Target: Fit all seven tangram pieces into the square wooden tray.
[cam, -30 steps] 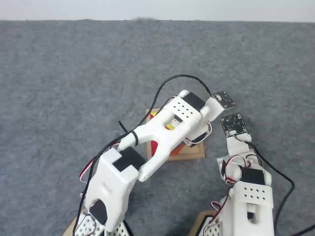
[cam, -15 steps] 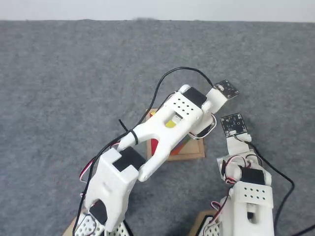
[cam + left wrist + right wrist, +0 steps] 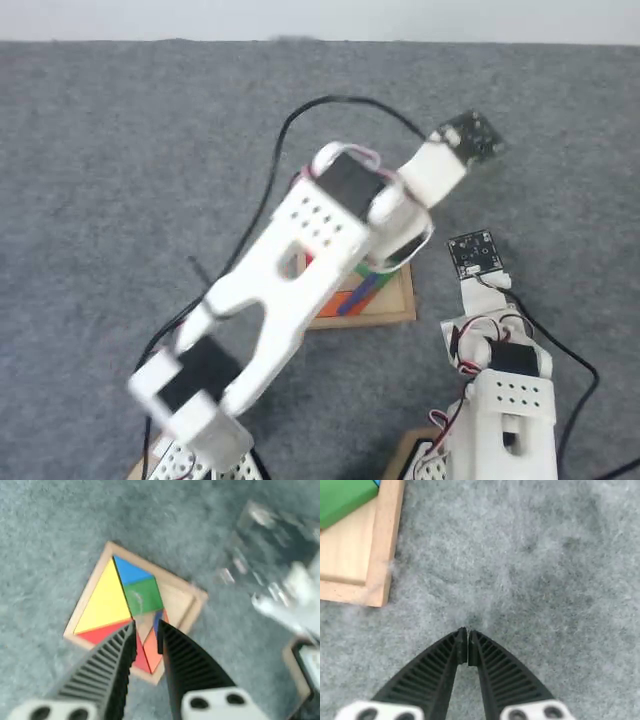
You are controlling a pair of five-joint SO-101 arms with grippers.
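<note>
1. Square wooden tray [image 3: 197, 599] lies flat on grey table [image 3: 120, 150].
2. In the tray: yellow triangle [image 3: 102, 602], blue triangle [image 3: 131, 571], green piece [image 3: 144, 595], red piece [image 3: 92, 634], orange piece [image 3: 149, 646]. A bare wood patch shows beside the green piece.
3. Left jaws slightly spread, pinching nothing, hanging above the tray.
4. Right jaws pressed together, empty, over the table just beside a tray corner.

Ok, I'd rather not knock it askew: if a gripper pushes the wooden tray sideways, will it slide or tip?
The wooden tray looks flat and low, so tipping seems unlikely. It sits on fuzzy grey carpet, which probably grips it, so it should drag rather than glide. It looks like rigid board, so it shouldn't flex.
</note>
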